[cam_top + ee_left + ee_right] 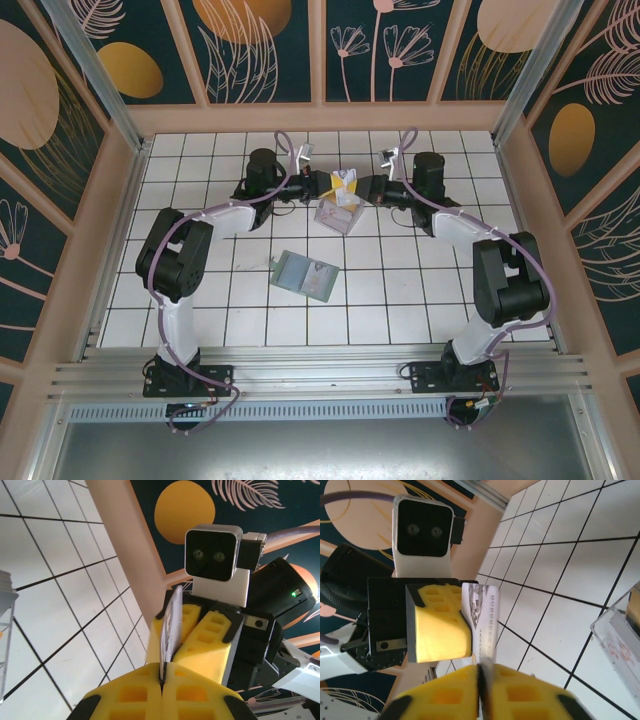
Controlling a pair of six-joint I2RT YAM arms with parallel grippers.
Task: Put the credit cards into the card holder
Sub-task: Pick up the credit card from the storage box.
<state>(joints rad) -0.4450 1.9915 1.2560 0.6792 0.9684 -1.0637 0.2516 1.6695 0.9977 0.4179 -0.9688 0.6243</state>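
From above I can make out the card between the two wrists, as a pale piece between the yellow fingers. In the left wrist view the left gripper (162,674) is closed tight, pinching one card (169,630) that I see only from its edge. In the right wrist view the right gripper (480,672) is also closing on this card, and the print on its face is too blurred to read. The hand-over is in the air at the far middle of the tiled table (400,290). A clear box (337,214) stands just under it; what it contains I cannot tell. The card holder (305,273) lies open nearer to me, apart from both arms.
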